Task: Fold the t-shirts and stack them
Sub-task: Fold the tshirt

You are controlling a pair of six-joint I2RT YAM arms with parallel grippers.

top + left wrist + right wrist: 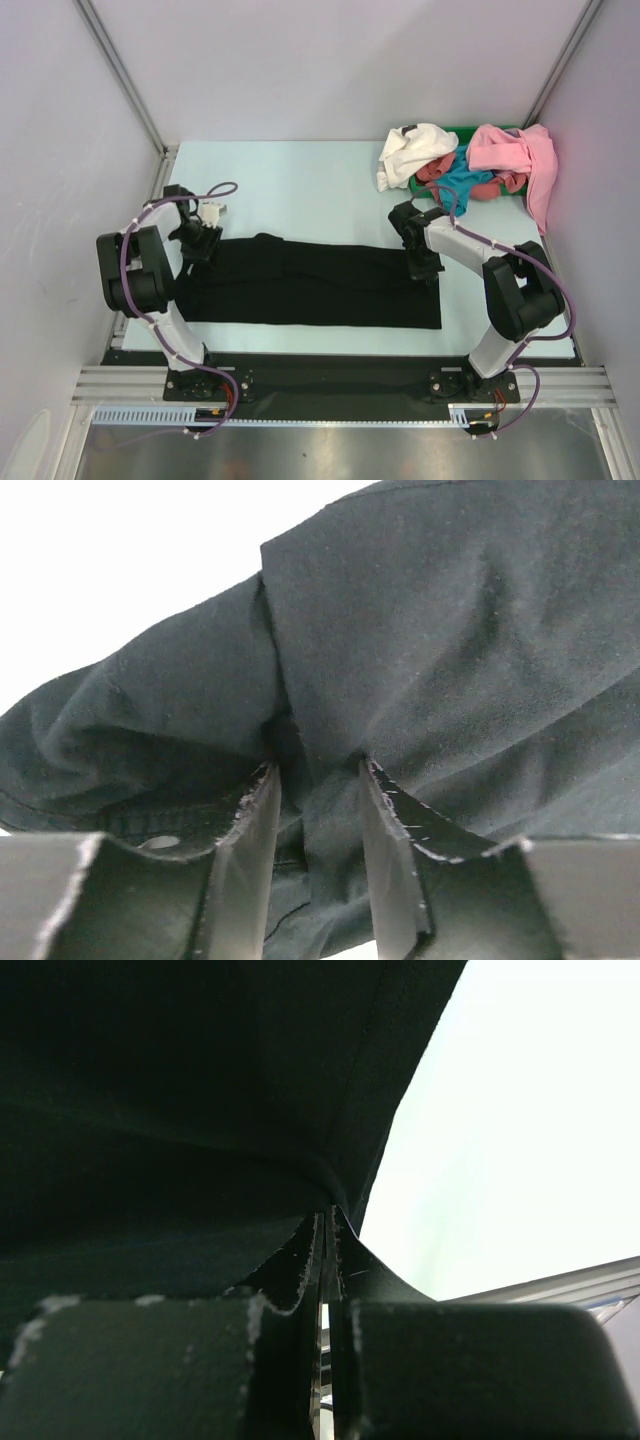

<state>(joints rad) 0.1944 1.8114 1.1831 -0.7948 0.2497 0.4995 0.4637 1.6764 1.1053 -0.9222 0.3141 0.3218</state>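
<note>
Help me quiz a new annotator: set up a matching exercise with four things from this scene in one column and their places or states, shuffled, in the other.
Things:
1. black t-shirt
2. white t-shirt
3. pink t-shirt
4. right hand

Places or states:
A. farthest right, at the back
B. shut on dark cloth
C. spread out flat, near side
D. crumpled, just left of the teal t-shirt

Pairs: 1-C, 2-D, 3-A, 4-B
</note>
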